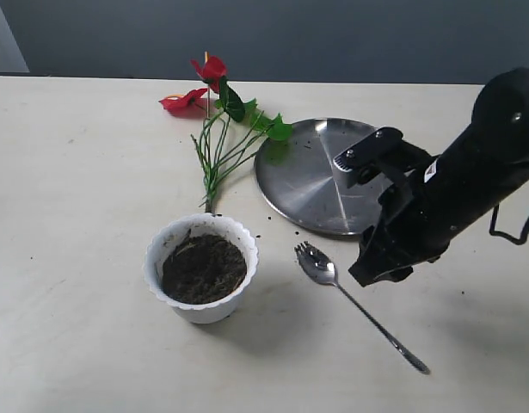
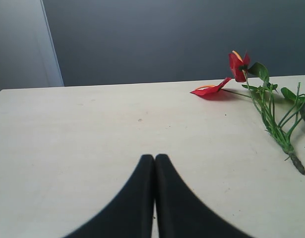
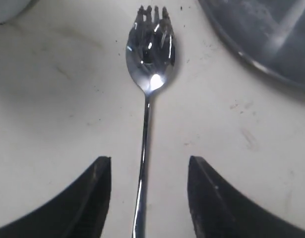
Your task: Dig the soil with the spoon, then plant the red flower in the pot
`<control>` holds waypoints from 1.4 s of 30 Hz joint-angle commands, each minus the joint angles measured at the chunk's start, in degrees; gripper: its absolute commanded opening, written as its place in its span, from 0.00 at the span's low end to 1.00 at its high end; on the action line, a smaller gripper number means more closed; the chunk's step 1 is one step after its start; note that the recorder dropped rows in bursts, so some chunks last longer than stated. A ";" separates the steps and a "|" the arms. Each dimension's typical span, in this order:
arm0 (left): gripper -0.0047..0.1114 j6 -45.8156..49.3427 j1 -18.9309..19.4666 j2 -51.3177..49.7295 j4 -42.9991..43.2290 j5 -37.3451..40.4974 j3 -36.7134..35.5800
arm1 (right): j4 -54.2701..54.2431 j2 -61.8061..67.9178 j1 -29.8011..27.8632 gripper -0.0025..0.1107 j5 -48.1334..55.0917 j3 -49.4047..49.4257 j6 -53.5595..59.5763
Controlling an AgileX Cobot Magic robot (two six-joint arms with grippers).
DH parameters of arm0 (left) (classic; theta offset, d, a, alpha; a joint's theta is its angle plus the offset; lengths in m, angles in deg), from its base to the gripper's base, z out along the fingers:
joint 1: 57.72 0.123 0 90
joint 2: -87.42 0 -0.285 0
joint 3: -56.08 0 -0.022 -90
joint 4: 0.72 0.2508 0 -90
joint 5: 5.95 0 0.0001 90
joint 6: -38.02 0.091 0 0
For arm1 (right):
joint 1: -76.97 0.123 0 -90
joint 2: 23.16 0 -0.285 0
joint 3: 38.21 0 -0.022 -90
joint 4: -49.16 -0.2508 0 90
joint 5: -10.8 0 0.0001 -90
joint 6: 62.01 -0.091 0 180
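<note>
Two arms, three views, one item due for pickup.

Exterior view: spoon [image 1: 359,314] lies flat on the counter [image 1: 75,215], notched bowl toward the pot [image 1: 202,280], thin handle running away from it. Pot holds dark soil [image 1: 202,268]. Red flower [image 1: 221,112] lies behind it, beside the steel plate [image 1: 311,176]. Right pincer [image 1: 380,271] hangs just above the spoon, empty.

Left wrist view: left pincer [image 2: 154,163] clenched on nothing, tips touching; flower lies well off.

Right wrist view: right pincer [image 3: 149,173] released, spoon handle between its tips, not touched.

Handling, as judged: rigid, light, polished metal, likely slippery. Handle is thin and low on the counter; grip mid-handle, squarely across, firm enough that it does not twist when digging.
</note>
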 commanded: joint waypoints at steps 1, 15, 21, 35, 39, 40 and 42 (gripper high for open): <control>0.04 -0.05 -0.10 0.13 0.00 -0.01 0.02 | -0.53 5.49 0.71 0.43 -1.80 0.19 0.42; 0.04 -0.05 -0.10 0.13 0.00 -0.01 0.02 | 1.01 14.98 3.57 0.41 -5.18 0.19 0.42; 0.04 -0.05 -0.10 0.13 0.00 -0.01 0.02 | 1.32 15.71 3.57 0.33 -5.29 0.19 0.42; 0.04 -0.05 -0.10 0.13 0.00 -0.01 0.02 | 2.68 14.94 3.57 0.02 5.04 0.19 0.27; 0.04 -0.05 -0.10 0.13 0.00 -0.01 0.02 | 5.87 10.65 3.57 0.02 4.92 0.19 -1.60; 0.04 -0.05 -0.10 0.13 0.00 -0.01 0.02 | 6.75 9.38 3.57 0.02 4.92 0.19 -2.28; 0.04 -0.05 -0.10 0.13 0.00 -0.01 0.02 | 8.50 5.89 3.57 0.02 4.67 0.19 -3.31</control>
